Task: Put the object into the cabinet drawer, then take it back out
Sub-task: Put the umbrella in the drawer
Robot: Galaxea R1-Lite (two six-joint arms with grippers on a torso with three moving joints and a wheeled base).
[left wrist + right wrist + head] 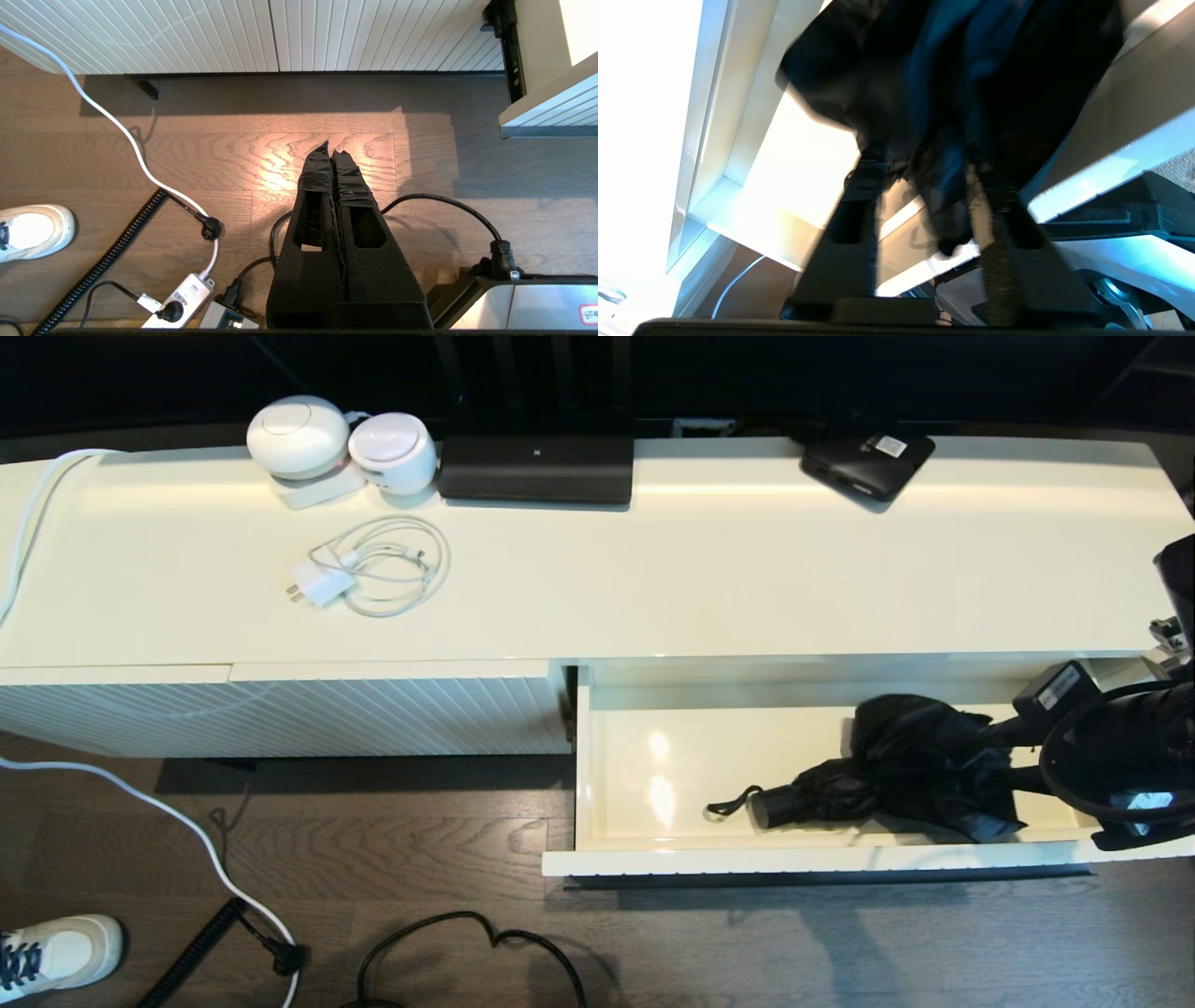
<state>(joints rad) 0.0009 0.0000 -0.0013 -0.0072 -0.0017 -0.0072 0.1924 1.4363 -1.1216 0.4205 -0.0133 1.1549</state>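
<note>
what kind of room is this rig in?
Probably a living room at a TV or media console: a long glossy cream cabinet top carrying a black router-like box, two white round devices and a coiled white charger cable, standing on dark wood flooring.

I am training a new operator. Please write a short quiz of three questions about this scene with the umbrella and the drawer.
1. True or false: the drawer is pulled open.
2. Where does the umbrella lie? A) on the cabinet top B) inside the drawer C) on the floor
3. Which gripper has its fingers on either side of the umbrella's fabric?

Key:
1. True
2. B
3. The right gripper; the left gripper is shut above the floor.
</note>
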